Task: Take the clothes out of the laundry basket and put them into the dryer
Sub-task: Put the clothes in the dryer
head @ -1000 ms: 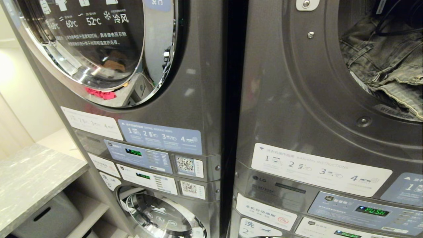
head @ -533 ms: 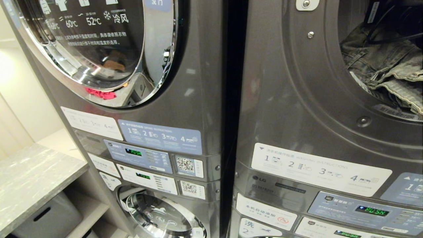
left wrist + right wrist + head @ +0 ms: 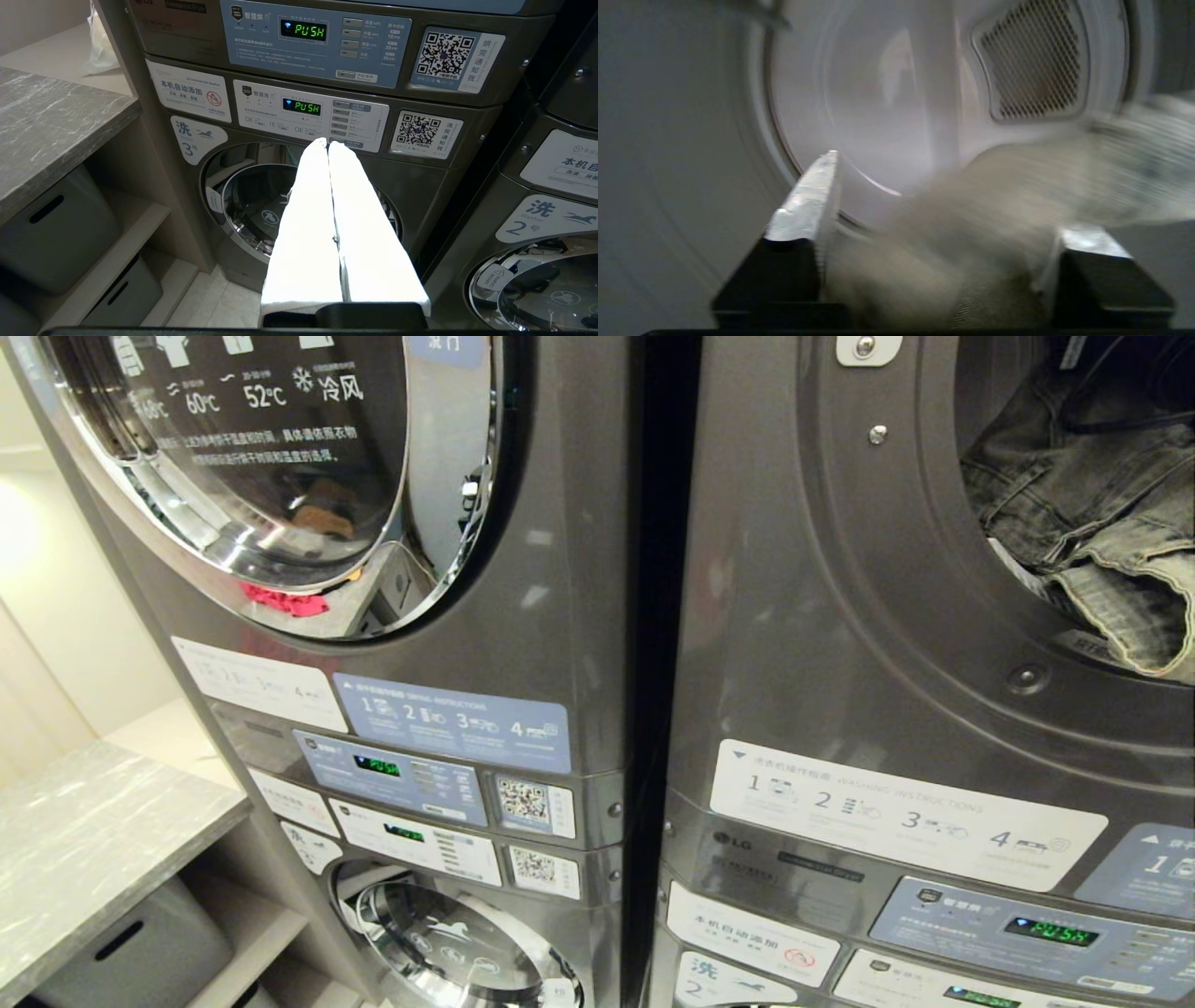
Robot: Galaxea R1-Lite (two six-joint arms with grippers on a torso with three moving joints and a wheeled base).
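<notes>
Jeans (image 3: 971, 233) blurred between right gripper's (image 3: 943, 196) spread fingers (image 3: 808, 200).

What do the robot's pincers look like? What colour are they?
The left pincer has two long white fingers, flat and tapering to rounded tips, set in a black base. The right pincer has pale, silvery-looking fingers on blocky black mounts. In the head view, black cables run near the right arm.
</notes>
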